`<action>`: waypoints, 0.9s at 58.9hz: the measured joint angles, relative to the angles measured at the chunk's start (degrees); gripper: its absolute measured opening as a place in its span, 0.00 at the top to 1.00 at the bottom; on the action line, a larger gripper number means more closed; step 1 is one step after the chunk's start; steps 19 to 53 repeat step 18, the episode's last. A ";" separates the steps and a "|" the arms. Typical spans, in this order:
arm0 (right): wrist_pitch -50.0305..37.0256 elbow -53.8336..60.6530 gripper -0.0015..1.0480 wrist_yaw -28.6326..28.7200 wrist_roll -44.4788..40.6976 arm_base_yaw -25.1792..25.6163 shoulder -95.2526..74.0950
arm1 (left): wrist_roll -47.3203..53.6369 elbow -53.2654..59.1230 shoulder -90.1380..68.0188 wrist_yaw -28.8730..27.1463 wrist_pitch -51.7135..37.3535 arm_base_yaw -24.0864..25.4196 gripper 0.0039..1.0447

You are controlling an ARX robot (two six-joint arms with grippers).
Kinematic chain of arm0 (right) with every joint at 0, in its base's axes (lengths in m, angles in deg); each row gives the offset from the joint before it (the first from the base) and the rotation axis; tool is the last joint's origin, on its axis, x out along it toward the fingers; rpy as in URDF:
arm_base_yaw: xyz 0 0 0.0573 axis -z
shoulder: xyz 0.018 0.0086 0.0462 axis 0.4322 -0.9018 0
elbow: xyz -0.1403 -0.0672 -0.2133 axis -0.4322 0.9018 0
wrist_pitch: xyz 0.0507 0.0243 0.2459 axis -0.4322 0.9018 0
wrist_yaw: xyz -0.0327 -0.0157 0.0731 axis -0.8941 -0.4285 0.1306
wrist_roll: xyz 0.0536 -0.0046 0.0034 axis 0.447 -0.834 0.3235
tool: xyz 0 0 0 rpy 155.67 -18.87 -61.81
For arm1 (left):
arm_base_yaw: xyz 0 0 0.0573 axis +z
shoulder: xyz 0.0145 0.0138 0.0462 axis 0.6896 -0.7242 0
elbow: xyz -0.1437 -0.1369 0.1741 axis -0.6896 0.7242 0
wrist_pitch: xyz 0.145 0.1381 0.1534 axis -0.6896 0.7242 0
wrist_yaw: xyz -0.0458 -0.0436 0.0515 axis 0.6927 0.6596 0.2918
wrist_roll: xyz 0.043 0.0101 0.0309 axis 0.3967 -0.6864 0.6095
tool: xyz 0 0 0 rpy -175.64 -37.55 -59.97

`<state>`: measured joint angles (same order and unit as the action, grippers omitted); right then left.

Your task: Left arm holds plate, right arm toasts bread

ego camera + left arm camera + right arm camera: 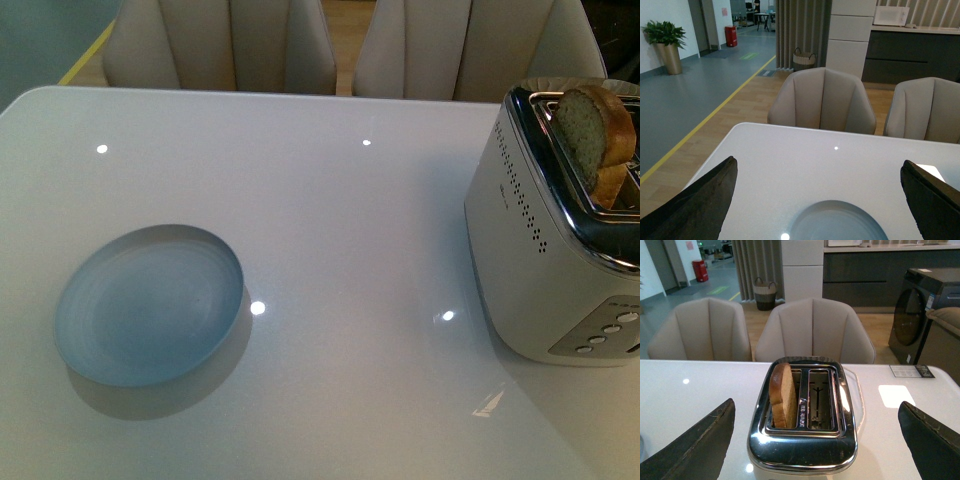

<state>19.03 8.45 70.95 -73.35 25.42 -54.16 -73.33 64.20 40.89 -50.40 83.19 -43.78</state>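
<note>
A pale blue-grey plate (pixel 150 303) lies empty on the white table at the left. The left wrist view shows its far rim (pixel 837 222) below and between the black fingers of my left gripper (pixel 822 200), which is open and hovers short of it. The bread (pixel 592 140), a brown slice, stands upright in one slot of the silver toaster (pixel 545 250) at the right, its top sticking out. My right gripper (pixel 817 437) is open, its fingers wide on either side of the toaster (pixel 802 440), with the bread (pixel 782 395) in front of it. Neither arm shows in the front view.
The toaster's second slot (pixel 820 397) is empty. Its buttons (pixel 610 332) face the table's near right corner. Two beige chairs (pixel 220 45) stand behind the table's far edge. Glossy white tabletop (pixel 360 230) stretches between plate and toaster.
</note>
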 joint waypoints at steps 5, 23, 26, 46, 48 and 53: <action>0.00 -0.02 0.09 0.02 0.00 0.00 0.00 | 0.00 0.00 0.00 0.00 0.00 0.00 0.07; 0.00 0.00 0.09 0.02 -0.02 0.00 0.00 | 0.00 0.00 0.00 0.00 0.00 0.00 0.07; 0.00 0.00 0.09 0.02 -0.02 0.00 0.00 | 0.00 0.00 0.00 0.00 0.00 0.00 0.07; 0.00 0.00 0.09 0.02 -0.02 0.00 0.00 | 0.00 0.00 0.00 0.00 0.00 0.00 0.07; 0.00 0.00 0.09 0.02 -0.02 0.00 0.00 | 0.00 0.00 0.00 0.00 0.00 0.00 0.07; 0.00 0.00 0.09 0.02 -0.02 0.00 0.00 | 0.00 0.00 0.00 0.00 0.00 0.00 0.07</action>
